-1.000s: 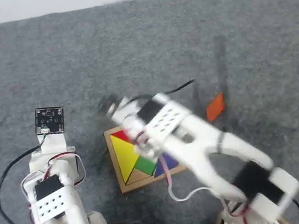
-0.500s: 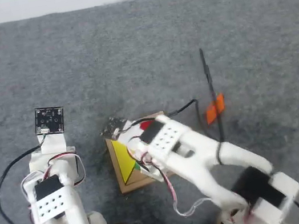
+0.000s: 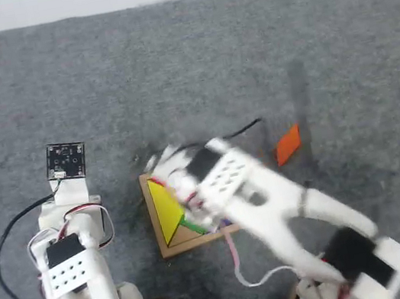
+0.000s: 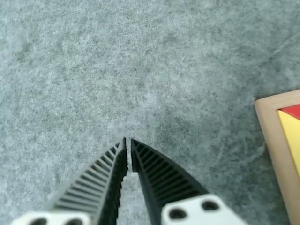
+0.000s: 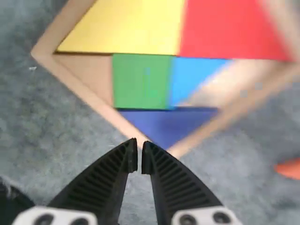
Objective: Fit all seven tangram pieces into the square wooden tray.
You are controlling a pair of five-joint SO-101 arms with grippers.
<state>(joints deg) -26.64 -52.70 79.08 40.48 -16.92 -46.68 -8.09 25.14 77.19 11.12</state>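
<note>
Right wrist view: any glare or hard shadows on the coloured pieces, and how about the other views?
Right wrist view: yellow piece and red piece evenly lit, no glare. Left wrist view: carpet flatly lit, no hard shadow under the left claw. High view: just a faint soft shadow beside the tray.

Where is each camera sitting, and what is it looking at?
High view: fixed above the table, looking down; the left arm, right arm, tray and orange piece show.
Left wrist view: on the left arm, facing the table; its shut left gripper shows.
Right wrist view: on the right arm, facing the tray; its shut right gripper shows.
Shared: all three see the tray; high and right wrist see the orange piece.
</note>
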